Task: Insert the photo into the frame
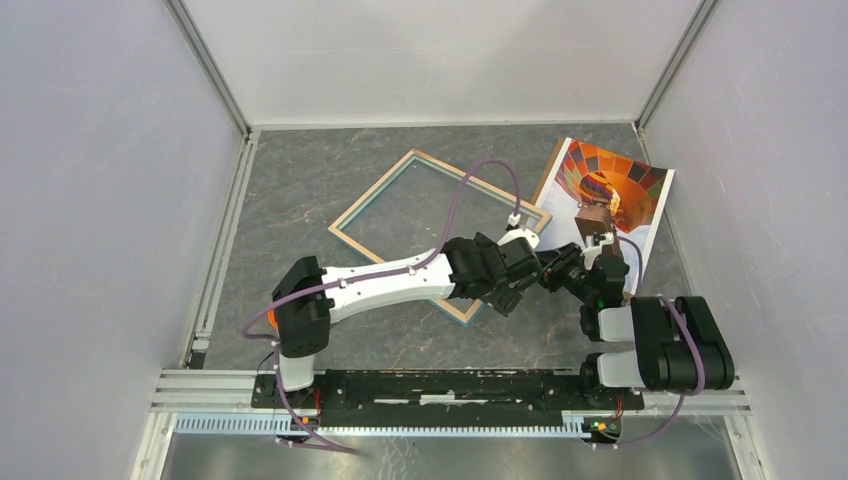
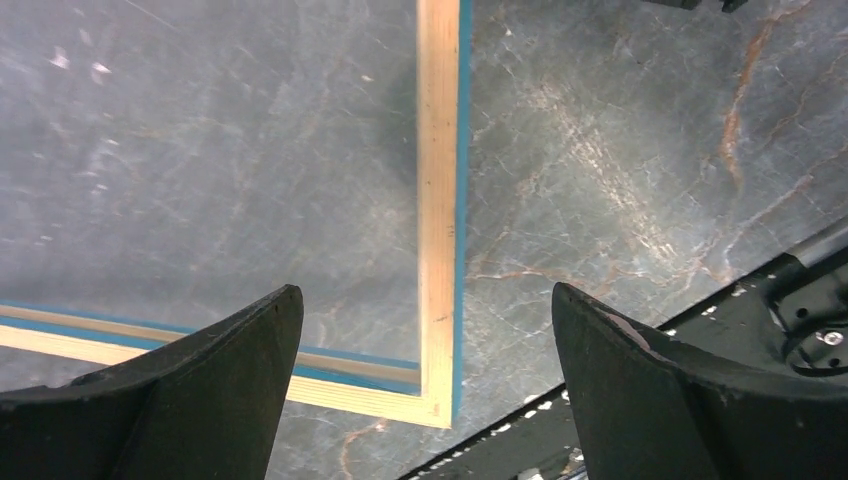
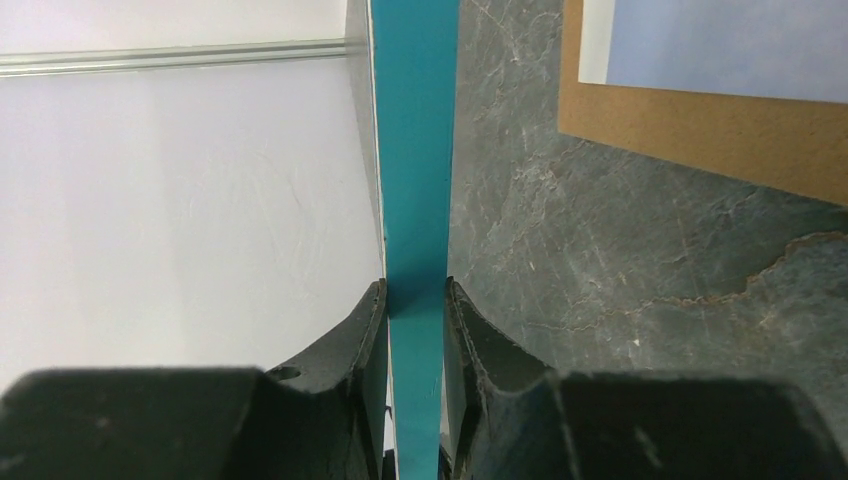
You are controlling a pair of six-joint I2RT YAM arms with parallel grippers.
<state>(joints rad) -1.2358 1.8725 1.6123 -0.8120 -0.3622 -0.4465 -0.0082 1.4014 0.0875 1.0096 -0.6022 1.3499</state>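
The frame [image 1: 400,215] lies in the middle of the table with its light wood back up and its blue edge showing. My right gripper [image 3: 414,290] is shut on the frame's blue rail [image 3: 415,150], which runs straight up between its fingers; in the top view this gripper [image 1: 552,270] reaches in from the right. My left gripper [image 2: 425,288] hangs open above the frame's near corner [image 2: 437,395], with nothing between its fingers, and covers that side in the top view [image 1: 515,285]. The photo [image 1: 620,185], a hot-air balloon print, lies face up at the back right.
A brown cardboard board [image 3: 700,140] lies under the photo [image 3: 720,45], sticking out along one edge. White walls close in the table on the left, back and right. A metal mounting rail [image 1: 450,385] runs along the near edge. A purple cable [image 1: 480,175] arcs over the frame.
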